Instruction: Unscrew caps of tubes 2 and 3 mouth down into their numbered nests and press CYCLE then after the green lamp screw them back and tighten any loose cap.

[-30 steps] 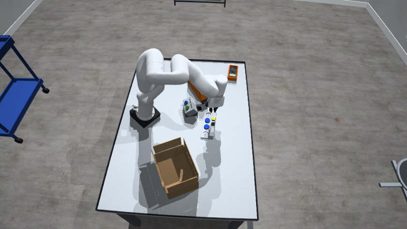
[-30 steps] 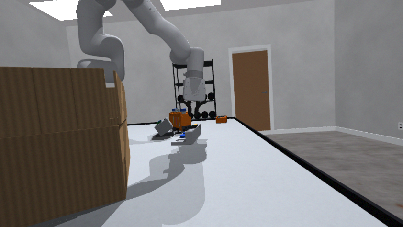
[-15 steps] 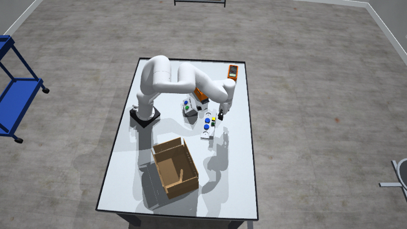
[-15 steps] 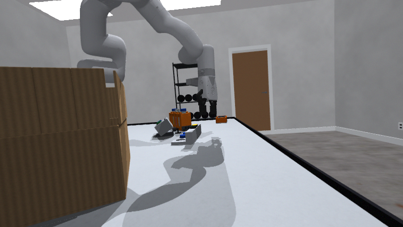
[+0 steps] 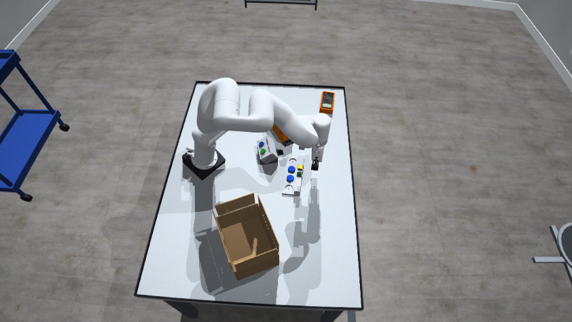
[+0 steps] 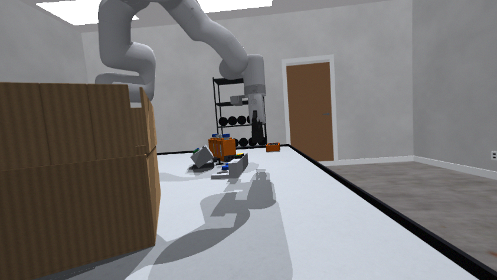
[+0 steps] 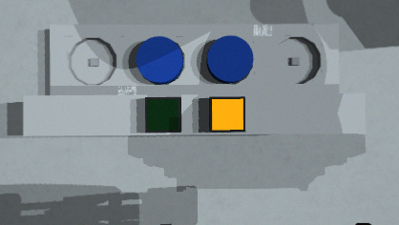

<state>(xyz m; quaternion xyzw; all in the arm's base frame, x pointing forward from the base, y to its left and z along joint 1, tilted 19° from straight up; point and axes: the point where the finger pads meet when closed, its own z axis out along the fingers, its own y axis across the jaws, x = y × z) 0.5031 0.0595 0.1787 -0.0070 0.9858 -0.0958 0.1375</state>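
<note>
The xArm's gripper hangs with its fingers spread wide and nothing between them, just beside the cap tray on the white table. In the wrist view two blue caps lie in the tray's two middle nests, while the outer nests show only a small square peg each. Below the caps the amber lamp glows and the green lamp is dark. The gripper's own fingers fall outside the wrist view, and the small labels printed on the tray are too blurred to read. The orange decapping station is largely hidden under the arm's forearm from above; from the exterior view its tubes are too small to make out. The key housing shows its blue key and green key. A cardboard box fills the near table, cut off at the exterior view's left edge
</note>
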